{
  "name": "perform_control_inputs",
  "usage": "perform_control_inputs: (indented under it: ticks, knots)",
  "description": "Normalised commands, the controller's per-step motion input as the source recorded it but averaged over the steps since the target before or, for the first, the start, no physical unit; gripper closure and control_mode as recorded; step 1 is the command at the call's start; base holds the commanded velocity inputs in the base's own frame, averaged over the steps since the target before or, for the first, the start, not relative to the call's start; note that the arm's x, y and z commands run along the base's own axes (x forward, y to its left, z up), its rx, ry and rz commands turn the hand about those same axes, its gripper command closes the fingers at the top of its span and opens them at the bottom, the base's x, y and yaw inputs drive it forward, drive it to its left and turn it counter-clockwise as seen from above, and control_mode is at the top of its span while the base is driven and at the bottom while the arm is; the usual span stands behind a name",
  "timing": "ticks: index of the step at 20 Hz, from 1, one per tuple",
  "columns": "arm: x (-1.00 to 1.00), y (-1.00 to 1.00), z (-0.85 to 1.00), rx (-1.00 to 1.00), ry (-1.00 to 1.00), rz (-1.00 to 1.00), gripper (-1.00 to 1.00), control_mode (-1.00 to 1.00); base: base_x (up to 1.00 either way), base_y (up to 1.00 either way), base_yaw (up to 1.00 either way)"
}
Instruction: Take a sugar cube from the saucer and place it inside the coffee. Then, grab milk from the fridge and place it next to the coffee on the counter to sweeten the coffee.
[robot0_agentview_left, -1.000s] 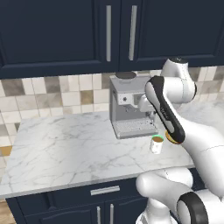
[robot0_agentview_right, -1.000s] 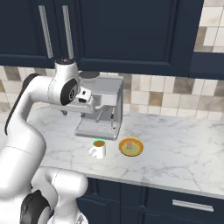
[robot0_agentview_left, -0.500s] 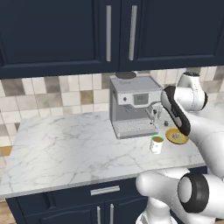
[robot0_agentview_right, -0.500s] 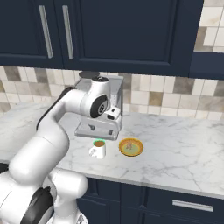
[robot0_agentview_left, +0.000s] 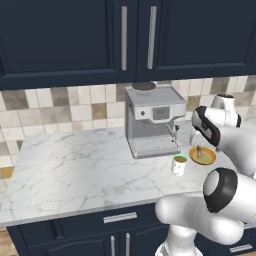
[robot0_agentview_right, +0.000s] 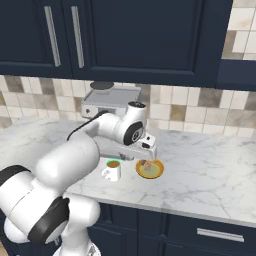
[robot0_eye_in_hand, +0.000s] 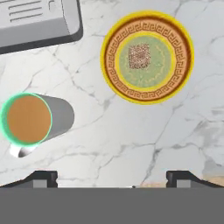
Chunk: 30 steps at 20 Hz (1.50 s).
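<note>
The coffee (robot0_eye_in_hand: 28, 119) is a white cup with a green rim and brown liquid, standing on the marble counter (robot0_eye_in_hand: 122, 140). To its right lies the golden-yellow saucer (robot0_eye_in_hand: 175, 83) with a brown speckled sugar cube (robot0_eye_in_hand: 139, 56) at its centre. My gripper (robot0_eye_in_hand: 111, 179) hovers open above them, empty, fingertips (robot0_eye_in_hand: 43, 177) wide apart. From the base, the gripper (robot0_agentview_right: 146, 161) hangs just over the saucer (robot0_agentview_right: 156, 173), beside the coffee (robot0_agentview_right: 113, 170). The other side shows the gripper (robot0_agentview_left: 198, 149), the saucer (robot0_agentview_left: 209, 159) and the coffee (robot0_agentview_left: 179, 164). The milk and fridge are out of view.
A grey espresso machine (robot0_agentview_left: 152, 120) stands behind the cup against the tiled wall; its drip tray (robot0_eye_in_hand: 39, 22) lies close to the saucer. Navy upper cabinets (robot0_agentview_left: 125, 35) hang overhead. Open counter (robot0_agentview_left: 75, 165) stretches left, and more counter (robot0_agentview_right: 210, 165) lies right of the saucer.
The arm has swung away from the espresso machine toward the saucer, and the hand now points down over it. Cup and saucer have not moved.
</note>
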Motion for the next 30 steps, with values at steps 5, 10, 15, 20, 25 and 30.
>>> perform_control_inputs:
  ticks: [5, 10, 15, 20, 25, 30]
  knots:
    - [0.50, -0.36, -0.29, 0.08, -0.01, 0.00, -1.00, -1.00, 0.00, 0.00, 0.00]
    - [0.51, -0.13, -0.41, 0.08, 0.00, 0.05, -1.00, -1.00, 0.00, 0.00, 0.00]
    - [0.38, -0.25, -0.37, 0.01, 0.06, 0.05, -1.00, -1.00, 0.00, 0.00, 0.00]
    - [0.47, -0.28, -0.31, 0.02, 0.05, 0.02, -1.00, -1.00, 0.00, 0.00, 0.00]
    - [0.27, -0.02, -0.29, 0.00, 0.03, 0.00, -1.00, -1.00, 0.00, 0.00, 0.00]
    - [-0.02, 0.00, -0.25, 0.00, 0.00, 0.00, -1.00, -1.00, 0.00, 0.00, 0.00]
